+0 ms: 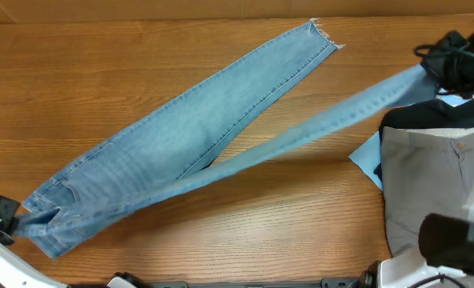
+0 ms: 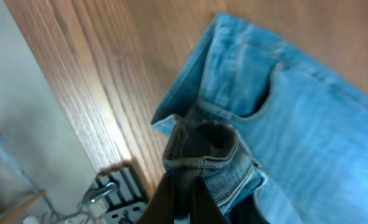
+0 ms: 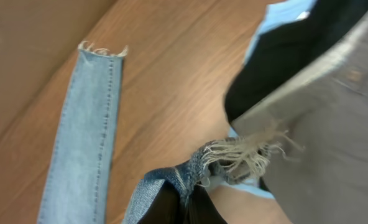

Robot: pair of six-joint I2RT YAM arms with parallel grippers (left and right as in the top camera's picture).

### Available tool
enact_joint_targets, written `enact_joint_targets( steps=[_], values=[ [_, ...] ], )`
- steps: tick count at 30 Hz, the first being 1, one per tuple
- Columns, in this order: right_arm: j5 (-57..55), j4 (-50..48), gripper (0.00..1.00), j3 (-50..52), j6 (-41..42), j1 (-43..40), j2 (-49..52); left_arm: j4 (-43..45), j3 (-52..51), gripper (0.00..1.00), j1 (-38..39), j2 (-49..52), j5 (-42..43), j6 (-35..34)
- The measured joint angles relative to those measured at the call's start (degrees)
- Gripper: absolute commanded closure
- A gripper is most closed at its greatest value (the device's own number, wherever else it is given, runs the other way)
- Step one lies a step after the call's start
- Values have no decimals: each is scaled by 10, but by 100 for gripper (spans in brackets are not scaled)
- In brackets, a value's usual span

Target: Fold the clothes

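Jeans [image 1: 181, 132] lie diagonally on the wooden table [image 1: 101, 72], waist at the lower-left, legs running to the upper-right; both arms have hold of them.

Left gripper [image 1: 11, 222] is at the table's lower-left edge, clamped on the waistband [image 2: 202, 152]; the left wrist view shows denim bunched up between the dark fingers [image 2: 171, 202], with the pocket opening just beside the grasp.

Right gripper [image 1: 451, 68] is at the upper-right, closed on the frayed hem [image 3: 246, 155] of one leg; whitish threads splay out just past the fingers [image 3: 165, 208].

That held leg [image 1: 333, 120] is pulled into a narrow taut strip from waist to right gripper; it looks raised off the wood, with a shadow under it.

The other leg [image 1: 245, 80] lies flat on the table; its frayed end [image 1: 325, 34] is near the far edge, well apart from the right gripper.

The legs diverge from the crotch in a narrow V.

Right side: grey-beige trousers [image 1: 429, 184] with a black garment [image 1: 433, 116] at their top end, and a light-blue sheet [image 1: 367, 158] poking out beneath; the held hem hangs just above this pile in the right wrist view; I cannot tell if they touch.
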State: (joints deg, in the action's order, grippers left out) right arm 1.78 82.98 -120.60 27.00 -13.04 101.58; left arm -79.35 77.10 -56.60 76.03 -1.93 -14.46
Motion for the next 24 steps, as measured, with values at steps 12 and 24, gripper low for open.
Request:
enact_joint_targets(
  steps=[12, 24],
  values=[
    [61, -109, 96, 1, 0, 19, 54, 152, -176, 91, 0, 3, -28, -17],
    [63, -172, 95, 4, 24, 53, 123, 269, -185, 79, 4, 55, -28, -26]
  ],
)
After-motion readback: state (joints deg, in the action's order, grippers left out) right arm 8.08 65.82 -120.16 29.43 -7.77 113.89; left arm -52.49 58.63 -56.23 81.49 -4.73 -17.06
